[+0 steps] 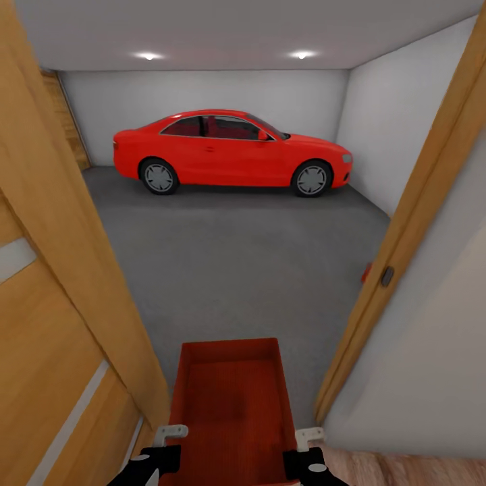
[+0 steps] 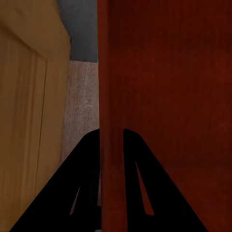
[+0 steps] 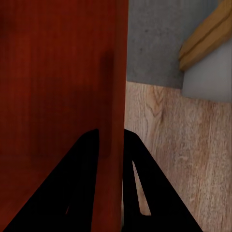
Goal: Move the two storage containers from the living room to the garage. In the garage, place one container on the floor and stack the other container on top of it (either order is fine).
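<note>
an orange-red storage container (image 1: 233,405) is carried level at the bottom of the head view, in a doorway between a wooden door (image 1: 47,324) on the left and a wooden door frame (image 1: 405,223) on the right. the left gripper (image 1: 156,453) is at the container's near left wall and the right gripper (image 1: 312,453) at its near right wall. in the left wrist view the left gripper (image 2: 112,159) has its jaws narrow, one finger on each side of the thin wall (image 2: 111,96), clamping it. in the right wrist view the right gripper (image 3: 112,159) grips the opposite wall (image 3: 121,72) the same way. light wood plank floor (image 3: 183,154) lies under the container. ahead is the garage's dark grey concrete floor (image 1: 236,263), with a red car (image 1: 229,152) parked by the far wall.
</note>
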